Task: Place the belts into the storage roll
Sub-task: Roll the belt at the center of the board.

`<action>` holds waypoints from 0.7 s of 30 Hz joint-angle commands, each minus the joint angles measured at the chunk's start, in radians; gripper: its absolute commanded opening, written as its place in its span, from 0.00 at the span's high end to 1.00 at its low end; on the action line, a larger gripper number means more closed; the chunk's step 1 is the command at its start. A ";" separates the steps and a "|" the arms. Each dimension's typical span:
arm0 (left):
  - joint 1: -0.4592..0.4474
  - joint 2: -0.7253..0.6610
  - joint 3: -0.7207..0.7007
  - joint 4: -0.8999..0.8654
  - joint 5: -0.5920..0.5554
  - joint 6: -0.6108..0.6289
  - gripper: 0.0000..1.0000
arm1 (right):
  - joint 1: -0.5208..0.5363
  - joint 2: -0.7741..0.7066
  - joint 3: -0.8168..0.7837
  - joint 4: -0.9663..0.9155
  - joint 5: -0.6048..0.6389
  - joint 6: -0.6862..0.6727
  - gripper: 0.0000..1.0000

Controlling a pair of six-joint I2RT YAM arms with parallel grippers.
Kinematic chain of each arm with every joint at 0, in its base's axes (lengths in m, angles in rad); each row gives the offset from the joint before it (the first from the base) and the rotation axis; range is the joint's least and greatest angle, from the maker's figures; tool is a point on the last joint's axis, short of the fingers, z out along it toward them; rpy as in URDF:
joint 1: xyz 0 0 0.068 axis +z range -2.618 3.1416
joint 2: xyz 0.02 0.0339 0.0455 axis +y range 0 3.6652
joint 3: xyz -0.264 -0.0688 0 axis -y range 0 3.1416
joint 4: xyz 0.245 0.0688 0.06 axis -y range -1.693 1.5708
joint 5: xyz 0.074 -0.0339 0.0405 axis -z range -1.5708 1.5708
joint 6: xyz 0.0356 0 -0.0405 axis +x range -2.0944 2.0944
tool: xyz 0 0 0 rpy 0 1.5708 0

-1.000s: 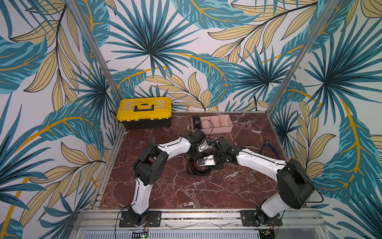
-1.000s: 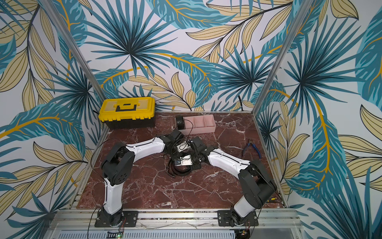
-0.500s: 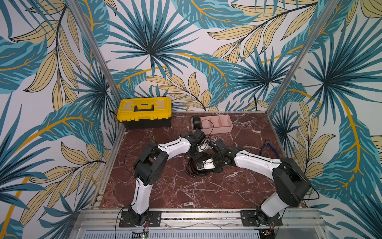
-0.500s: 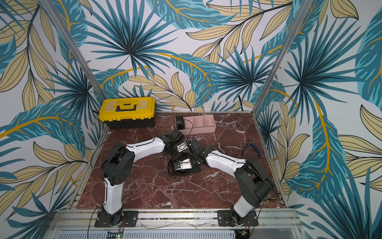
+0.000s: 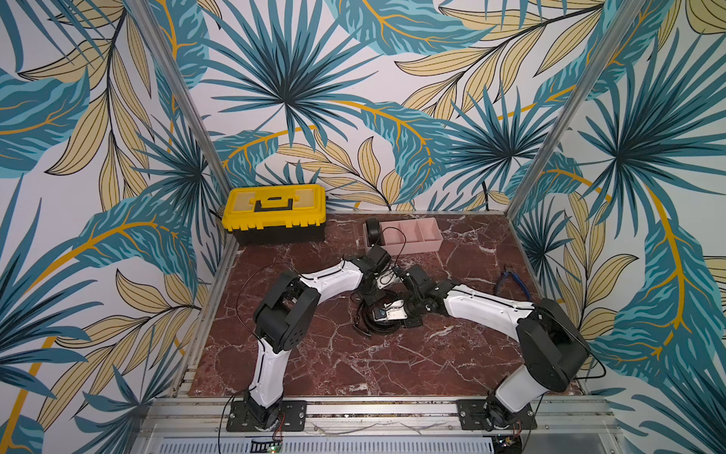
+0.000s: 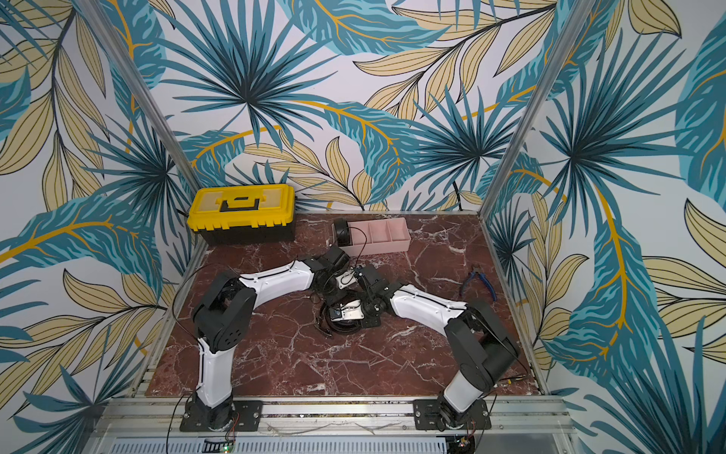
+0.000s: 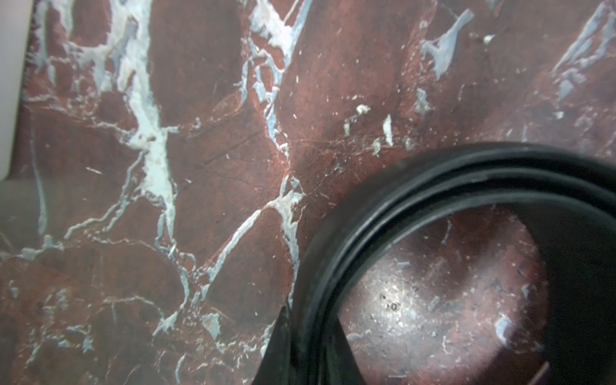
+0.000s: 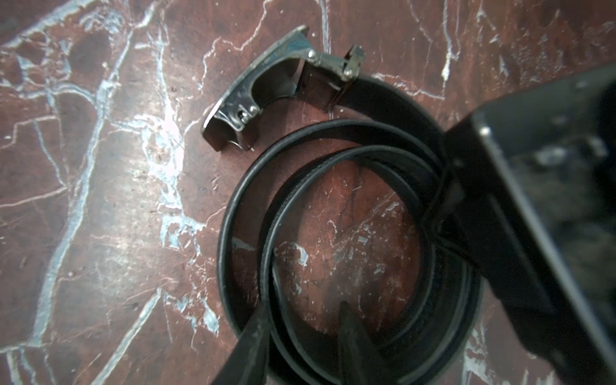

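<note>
Left claw (image 7: 310, 333) pinches second belt (image 8: 383, 96) on desk (image 5: 353, 365) beneath it; right claw (image 8: 305, 310) straddles same belt, grip unclear; first belt (image 5: 372, 232) already in tray (image 5: 416, 245) beyond.

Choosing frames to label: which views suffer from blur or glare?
Both top views: even light, sharp, but the loose black leather belt is tiny, half hidden. Right wrist: metal buckle crisp, glare on the red marble tabletop. Left wrist: belt soft, glare inside its loop.

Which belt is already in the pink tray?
The tight coiled belt in the pink tray's end compartment nearest the toolbox; the loose belt lies on the tabletop.
</note>
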State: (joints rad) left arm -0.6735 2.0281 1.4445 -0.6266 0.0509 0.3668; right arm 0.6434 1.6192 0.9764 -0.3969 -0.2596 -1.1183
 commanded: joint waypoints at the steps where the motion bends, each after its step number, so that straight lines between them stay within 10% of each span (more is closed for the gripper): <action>1: -0.006 0.035 -0.010 0.016 -0.009 -0.002 1.00 | 0.005 -0.031 -0.008 -0.033 -0.018 0.023 0.65; 21: -0.006 0.043 0.000 0.013 -0.013 0.001 1.00 | 0.003 0.087 -0.016 0.044 0.020 0.003 0.64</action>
State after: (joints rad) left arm -0.6739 2.0289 1.4445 -0.6266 0.0486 0.3668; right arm 0.6434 1.6814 0.9764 -0.3378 -0.2539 -1.1076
